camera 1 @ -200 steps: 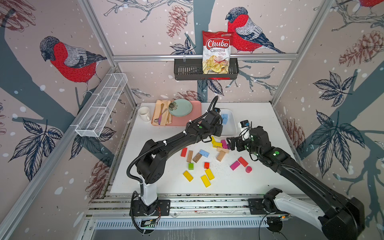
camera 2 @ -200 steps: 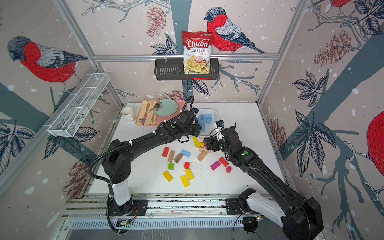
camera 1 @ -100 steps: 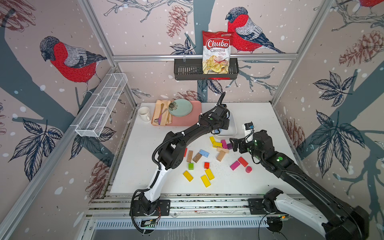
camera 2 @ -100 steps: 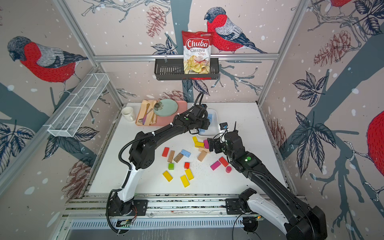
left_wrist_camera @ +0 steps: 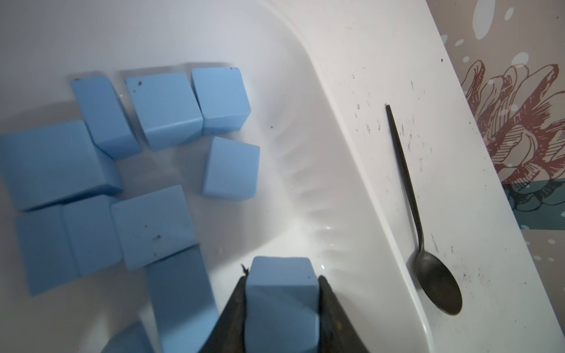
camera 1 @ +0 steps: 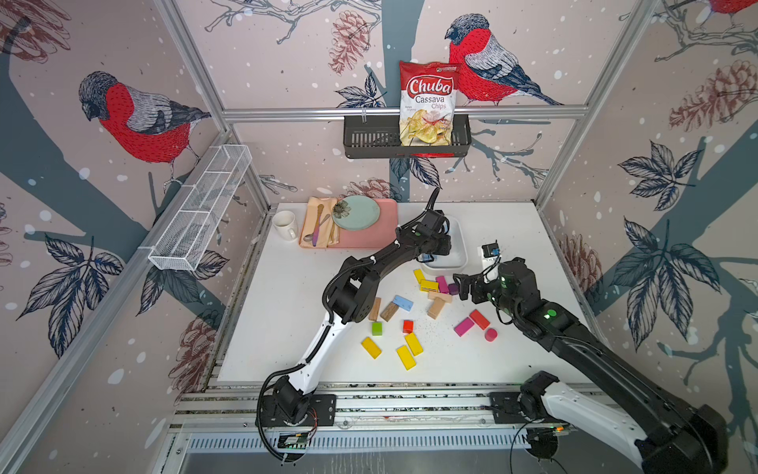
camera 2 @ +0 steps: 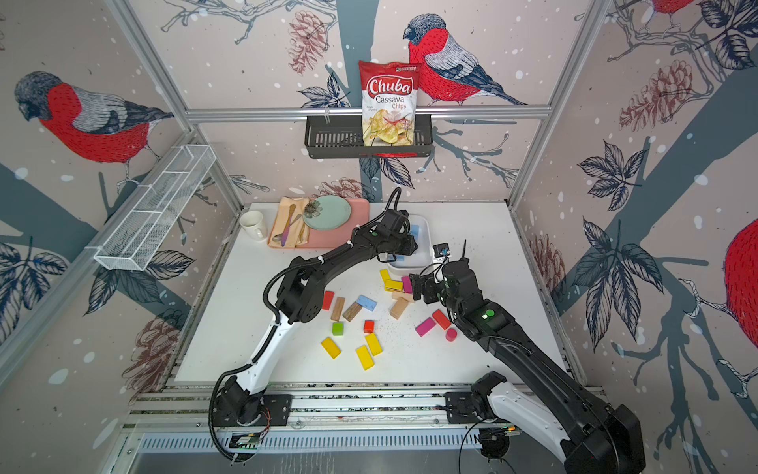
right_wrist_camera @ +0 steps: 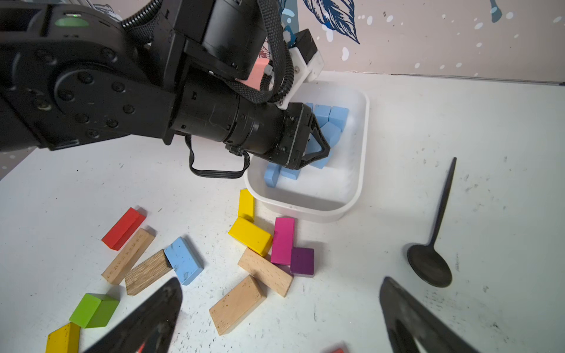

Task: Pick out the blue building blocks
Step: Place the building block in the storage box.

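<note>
My left gripper [left_wrist_camera: 281, 293] is shut on a light blue block [left_wrist_camera: 281, 284] and hangs inside the white tray [left_wrist_camera: 308, 146]. Several blue building blocks [left_wrist_camera: 162, 110] lie on the tray floor beside it. In both top views the left gripper [camera 1: 430, 255] [camera 2: 396, 256] reaches over the tray [camera 1: 460, 256] from the left. One blue block [camera 1: 402, 303] [camera 2: 366, 303] [right_wrist_camera: 184, 259] lies flat on the table against a wooden block. My right gripper [right_wrist_camera: 279, 281] [camera 1: 461, 287] is open and empty, well above the table just right of the block pile.
Yellow [right_wrist_camera: 250, 235], magenta [right_wrist_camera: 282, 240], purple [right_wrist_camera: 302, 261], red [right_wrist_camera: 123, 227], green [right_wrist_camera: 93, 310] and plain wooden blocks [right_wrist_camera: 237, 304] are scattered in front of the tray. A black spoon [right_wrist_camera: 429, 269] lies right of the tray. A pink mat with a plate [camera 1: 356, 212] and a mug [camera 1: 286, 224] stand at the back left.
The left arm's elbow has swung in toward the table's middle while its gripper moved right and down into the white tray with the blue block. The right gripper has hardly moved.
</note>
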`<action>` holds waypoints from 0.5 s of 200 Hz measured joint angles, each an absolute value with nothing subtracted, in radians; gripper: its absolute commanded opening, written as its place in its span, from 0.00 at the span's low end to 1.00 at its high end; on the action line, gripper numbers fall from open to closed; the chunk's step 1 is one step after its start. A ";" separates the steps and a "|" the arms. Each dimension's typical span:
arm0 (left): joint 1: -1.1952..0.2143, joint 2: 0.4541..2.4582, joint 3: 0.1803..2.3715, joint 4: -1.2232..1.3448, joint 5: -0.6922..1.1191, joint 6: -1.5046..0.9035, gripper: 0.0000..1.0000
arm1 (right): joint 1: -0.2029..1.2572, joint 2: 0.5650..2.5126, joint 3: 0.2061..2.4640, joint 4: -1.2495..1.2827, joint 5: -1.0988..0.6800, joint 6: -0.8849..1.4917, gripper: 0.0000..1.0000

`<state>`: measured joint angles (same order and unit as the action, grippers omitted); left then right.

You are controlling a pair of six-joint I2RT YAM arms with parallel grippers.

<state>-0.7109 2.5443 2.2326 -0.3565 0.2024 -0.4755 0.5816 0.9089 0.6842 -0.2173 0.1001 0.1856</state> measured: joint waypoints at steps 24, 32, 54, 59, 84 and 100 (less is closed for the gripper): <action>-0.710 2.564 2.254 -0.336 0.233 -0.501 0.24 | 0.582 0.911 0.681 -0.217 0.104 0.186 1.00; -0.710 2.570 2.259 -0.326 0.237 -0.508 0.26 | 0.581 0.912 0.680 -0.217 0.104 0.186 1.00; -0.709 2.589 2.278 -0.315 0.258 -0.522 0.37 | 0.581 0.916 0.680 -0.216 0.104 0.186 1.00; -0.709 2.593 2.283 -0.312 0.260 -0.524 0.40 | 0.581 0.916 0.680 -0.216 0.104 0.186 1.00; -0.708 2.604 2.292 -0.304 0.265 -0.538 0.52 | 0.581 0.916 0.679 -0.216 0.105 0.185 1.00; -0.708 2.605 2.293 -0.299 0.272 -0.545 0.59 | 0.580 0.916 0.674 -0.216 0.108 0.185 1.00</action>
<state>-0.7078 2.6049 2.2932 -0.2993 0.2718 -0.5446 0.5804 0.9161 0.6743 -0.2161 0.1081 0.1852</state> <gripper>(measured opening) 0.551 0.996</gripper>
